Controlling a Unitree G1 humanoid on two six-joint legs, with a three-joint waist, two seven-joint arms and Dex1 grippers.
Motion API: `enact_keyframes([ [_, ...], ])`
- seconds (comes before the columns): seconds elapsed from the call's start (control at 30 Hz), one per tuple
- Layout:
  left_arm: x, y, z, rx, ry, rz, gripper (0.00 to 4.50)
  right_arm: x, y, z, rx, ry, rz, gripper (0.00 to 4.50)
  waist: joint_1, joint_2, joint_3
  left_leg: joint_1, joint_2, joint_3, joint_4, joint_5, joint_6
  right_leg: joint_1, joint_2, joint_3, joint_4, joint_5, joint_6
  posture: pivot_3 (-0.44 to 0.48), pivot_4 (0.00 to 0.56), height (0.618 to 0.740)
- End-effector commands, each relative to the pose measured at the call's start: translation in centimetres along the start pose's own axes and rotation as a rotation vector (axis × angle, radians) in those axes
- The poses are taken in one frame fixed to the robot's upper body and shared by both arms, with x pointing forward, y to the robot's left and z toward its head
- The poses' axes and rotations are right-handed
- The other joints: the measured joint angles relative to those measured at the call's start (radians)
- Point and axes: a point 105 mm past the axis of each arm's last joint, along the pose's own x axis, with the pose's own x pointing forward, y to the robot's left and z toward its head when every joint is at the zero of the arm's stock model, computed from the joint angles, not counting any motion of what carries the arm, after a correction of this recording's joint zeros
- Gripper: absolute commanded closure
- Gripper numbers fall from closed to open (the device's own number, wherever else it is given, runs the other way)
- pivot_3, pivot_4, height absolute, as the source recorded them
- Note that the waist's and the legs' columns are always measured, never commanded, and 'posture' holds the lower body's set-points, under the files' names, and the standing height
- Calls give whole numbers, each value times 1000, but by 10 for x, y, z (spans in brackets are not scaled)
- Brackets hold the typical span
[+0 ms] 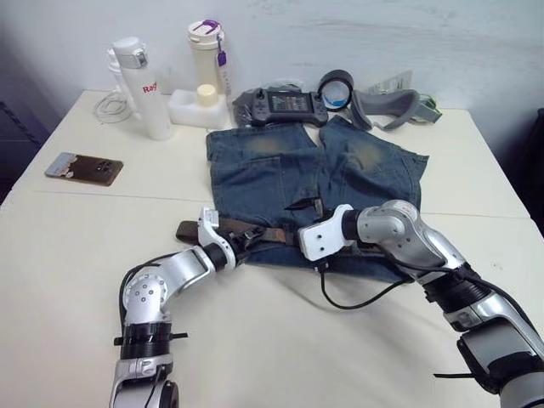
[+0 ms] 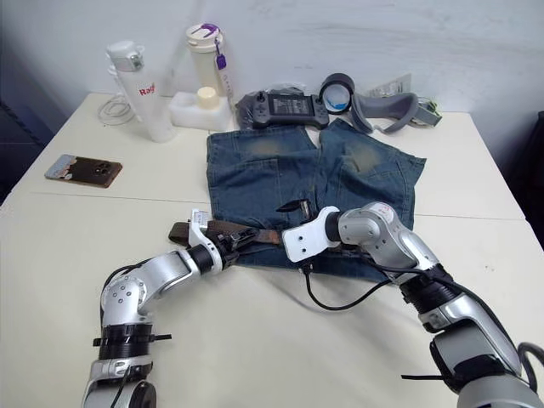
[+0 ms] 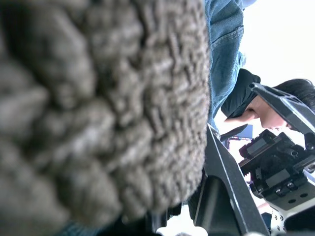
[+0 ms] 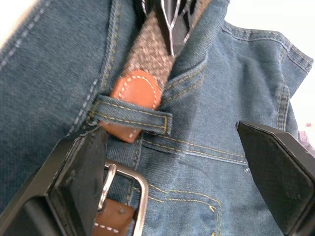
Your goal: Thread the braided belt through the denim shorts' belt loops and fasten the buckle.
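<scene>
The faded blue denim shorts (image 1: 314, 191) lie flat on the table, waistband nearest both pincers. The left gripper (image 1: 240, 241) clamps the dark brown braided belt (image 4: 150, 54). Its tan tip sits under a narrow denim belt loop (image 4: 134, 116), between the right gripper's (image 4: 187, 162) spread fingers, silver rectangular buckle (image 4: 129, 196) beside one finger.

wall (image 1: 408, 42): white, plain | table (image 1: 280, 340): cream, seam across top | light: even

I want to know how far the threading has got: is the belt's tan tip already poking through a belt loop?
Yes: in the right wrist view the tan tip of the braided belt passes under a belt loop, emerging beyond it.
</scene>
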Motion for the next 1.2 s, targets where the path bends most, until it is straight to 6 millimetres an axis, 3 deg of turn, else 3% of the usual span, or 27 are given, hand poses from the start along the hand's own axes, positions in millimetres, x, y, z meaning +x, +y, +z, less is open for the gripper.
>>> enact_keyframes([
  [0.03,17,-5,-3,-25,17,-23,4500,-12,35,-15,66,86,161,38,4,0,0,0,0,0,0,0,0,0,0,0,0,0,0,0,150,731],
  [0.13,22,-7,-8,-45,29,-40,4500,-9,32,-18,75,97,126,38,7,0,0,8,-1,-3,-1,-1,-1,11,0,-3,-4,0,0,0,150,731],
  [0.33,35,-13,-27,-93,88,-83,4500,-5,35,-13,117,78,118,38,10,0,0,9,-3,-4,-1,-7,-5,14,-2,-3,-5,1,1,0,150,731],
  [0.63,43,-12,-51,-120,170,-100,4500,-18,13,-4,146,67,32,38,34,2,-1,9,-6,-5,-1,-8,-4,15,-6,-4,-8,3,5,0,150,731],
  [0.73,44,-12,-59,-57,223,-94,4500,-26,5,6,190,30,26,38,36,2,-1,9,-8,-5,-1,-8,-4,16,-7,-4,-9,3,6,0,150,731],
  [0.87,45,-3,-60,46,255,-37,4500,-51,-15,28,244,-63,42,38,45,2,-1,5,-11,-5,-1,-9,-3,15,-11,-5,-13,6,11,0,150,731],
  [0.97,45,0,-60,66,258,-27,4500,-66,-24,33,266,-76,42,38,53,4,-1,1,-14,-5,-1,-9,-3,12,-13,-6,-14,7,14,0,150,731],
  [1.03,46,2,-60,63,259,-24,4500,-75,-33,24,253,-26,16,38,56,5,-1,-2,-15,-7,-1,-8,-2,11,-15,-7,-17,9,16,0,150,731],
  [1.1,48,3,-62,45,259,-29,4500,-81,-42,-2,220,98,-54,38,56,5,-1,-3,-17,-8,-1,-9,-2,12,-18,-9,-20,11,18,0,150,731],
  [1.2,51,3,-64,16,256,-42,4500,-76,-34,-20,181,156,-55,38,58,5,-1,-3,-20,-8,-1,-9,-2,13,-21,-10,-22,12,19,0,150,731],
])
